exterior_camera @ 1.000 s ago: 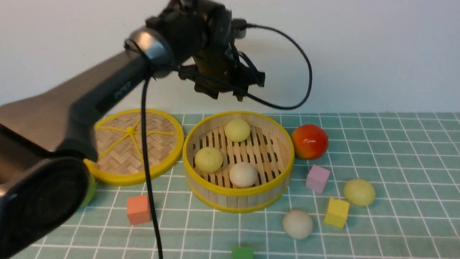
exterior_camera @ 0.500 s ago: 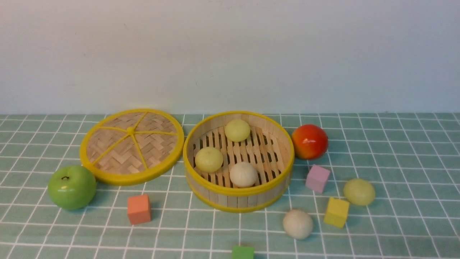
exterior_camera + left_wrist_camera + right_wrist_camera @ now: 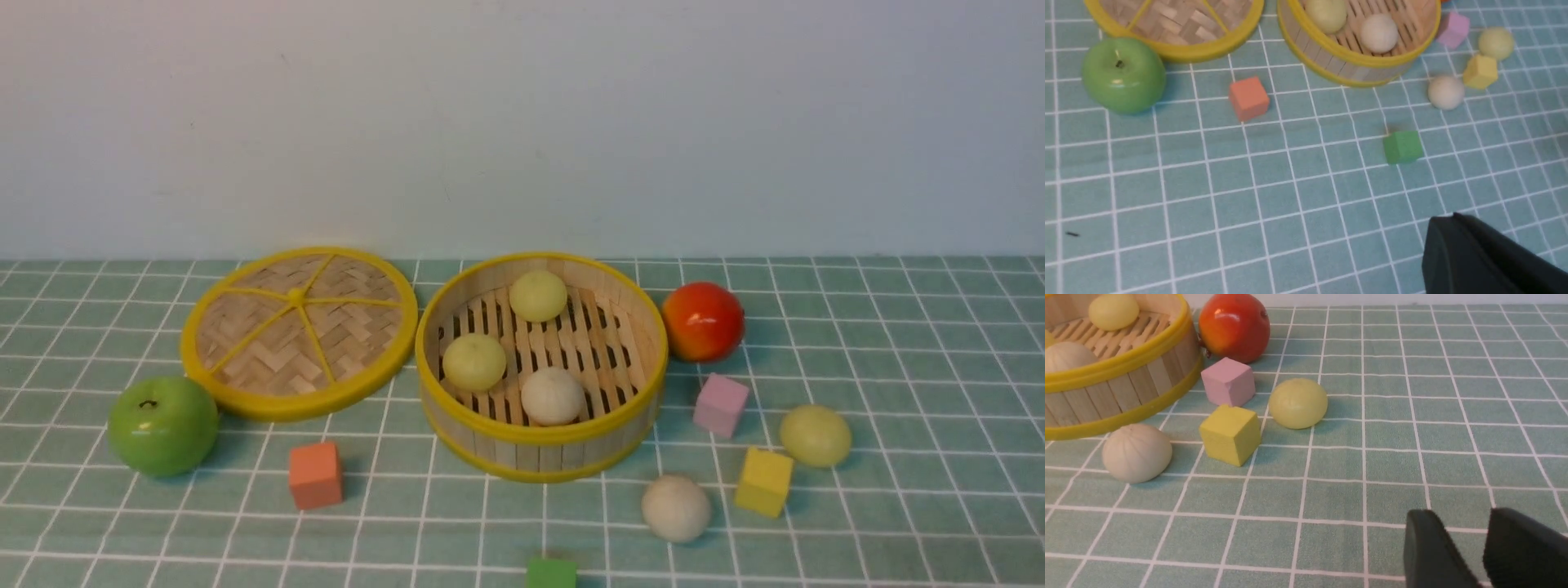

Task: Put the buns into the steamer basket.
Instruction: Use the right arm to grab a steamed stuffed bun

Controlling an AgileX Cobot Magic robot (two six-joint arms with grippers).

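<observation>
Sitting inside the steamer basket (image 3: 539, 437) at mid-table (image 3: 898, 523): three buns (image 3: 553, 396). Lying outside, near its right side beside the yellow cube (image 3: 764, 482) and pink cube (image 3: 722, 405), seemingly awaiting pickup: an off-white bun (image 3: 676, 509) and a yellow-green bun (image 3: 815, 436). Hanging clear of everything: left gripper (image 3: 1449, 220) pinched closed and empty, right gripper (image 3: 1457, 524) parted, gripping nothing, facing both loose buns. Showing no readable writing anywhere.

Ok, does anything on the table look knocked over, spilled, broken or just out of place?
Nothing looks spilled, tipped or damaged. The steamer basket sits level with three buns inside, its lid flat beside it. An off-white bun and a yellow-green bun lie loose outside it.
</observation>
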